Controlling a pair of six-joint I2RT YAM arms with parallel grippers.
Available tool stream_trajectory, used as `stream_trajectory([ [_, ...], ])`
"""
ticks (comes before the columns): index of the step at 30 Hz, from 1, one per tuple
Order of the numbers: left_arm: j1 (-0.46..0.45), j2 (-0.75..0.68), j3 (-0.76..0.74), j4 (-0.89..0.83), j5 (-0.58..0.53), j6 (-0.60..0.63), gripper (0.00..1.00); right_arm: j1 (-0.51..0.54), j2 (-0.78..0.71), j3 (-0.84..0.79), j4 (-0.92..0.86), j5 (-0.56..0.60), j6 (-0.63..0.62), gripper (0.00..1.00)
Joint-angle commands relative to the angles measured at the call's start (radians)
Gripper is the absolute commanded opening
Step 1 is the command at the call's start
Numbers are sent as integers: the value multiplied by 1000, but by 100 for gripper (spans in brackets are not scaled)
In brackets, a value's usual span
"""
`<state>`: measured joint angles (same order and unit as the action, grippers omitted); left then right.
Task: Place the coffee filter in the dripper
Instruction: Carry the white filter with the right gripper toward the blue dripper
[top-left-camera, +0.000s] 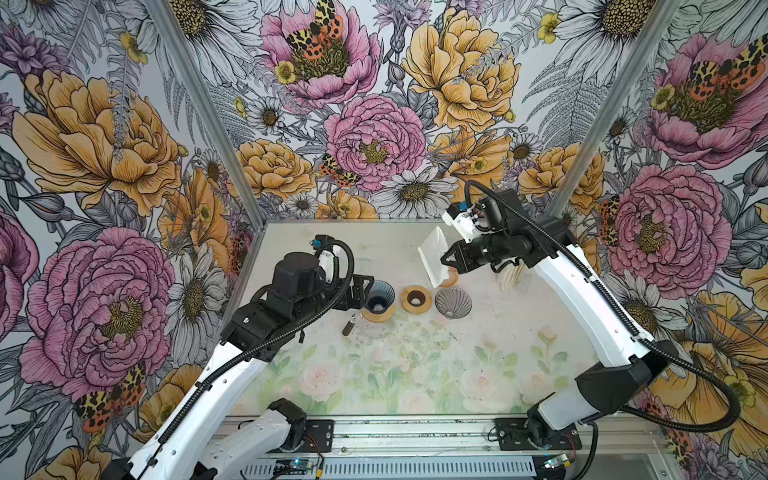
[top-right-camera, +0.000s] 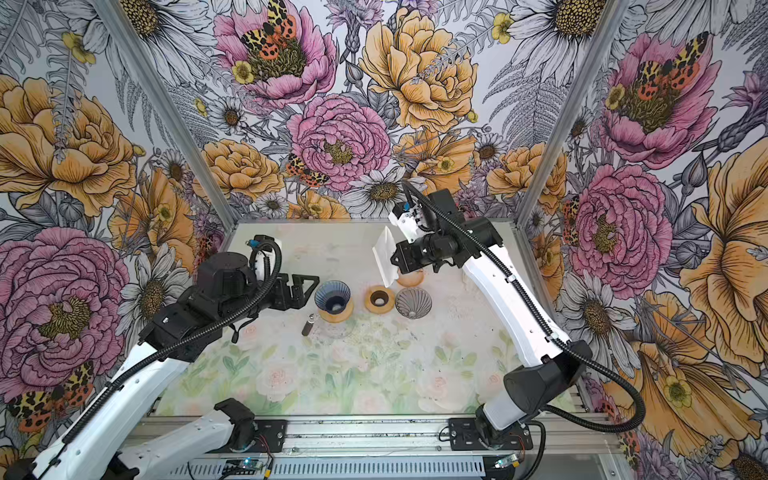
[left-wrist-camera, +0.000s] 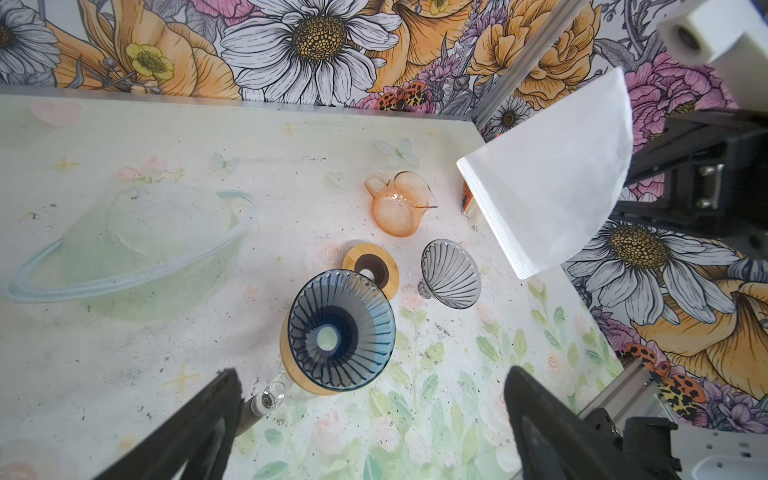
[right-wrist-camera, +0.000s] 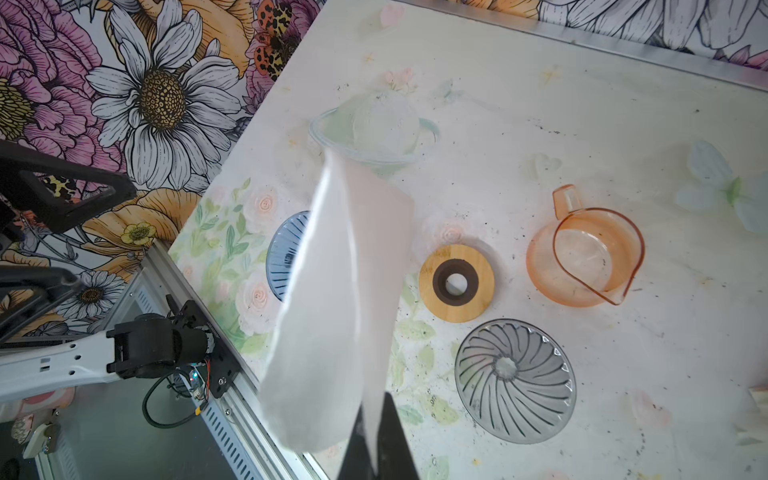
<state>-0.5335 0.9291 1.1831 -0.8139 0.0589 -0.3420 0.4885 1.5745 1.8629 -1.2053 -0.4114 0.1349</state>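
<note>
The white paper coffee filter (top-left-camera: 432, 257) (top-right-camera: 384, 259) (left-wrist-camera: 548, 174) (right-wrist-camera: 340, 299) hangs in the air, folded flat, with my right gripper (top-left-camera: 444, 258) (top-right-camera: 392, 258) (right-wrist-camera: 376, 415) shut on its edge. It is behind and to the right of the blue ribbed dripper (top-left-camera: 378, 301) (top-right-camera: 332, 297) (left-wrist-camera: 340, 330) (right-wrist-camera: 286, 253). That dripper stands upright and empty on a wooden base. My left gripper (top-left-camera: 360, 293) (top-right-camera: 307, 291) (left-wrist-camera: 372, 374) is open just left of it, holding nothing.
A wooden ring (top-left-camera: 415, 298) (right-wrist-camera: 456, 282) and a grey ribbed dripper (top-left-camera: 453, 302) (right-wrist-camera: 515, 382) sit right of the blue one. An orange glass pitcher (left-wrist-camera: 399, 205) (right-wrist-camera: 586, 257) stands behind them. A small dark stick with a glass end (top-left-camera: 349, 326) (left-wrist-camera: 266, 399) lies by the blue dripper's base.
</note>
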Motion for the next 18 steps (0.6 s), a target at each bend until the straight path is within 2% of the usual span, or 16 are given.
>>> stream_trajectory([
  [1,6,0,27,-55,-23,-21,99,34,29,58,-62,38,23,0],
  [4,6,13,27,-57,-12,-28,99,60,64,85,-88,-5,35,0],
  [13,4,84,51,-56,37,-48,99,205,197,241,-210,18,41,0],
  [18,3,108,65,-54,38,-52,99,231,260,294,-225,42,127,0],
])
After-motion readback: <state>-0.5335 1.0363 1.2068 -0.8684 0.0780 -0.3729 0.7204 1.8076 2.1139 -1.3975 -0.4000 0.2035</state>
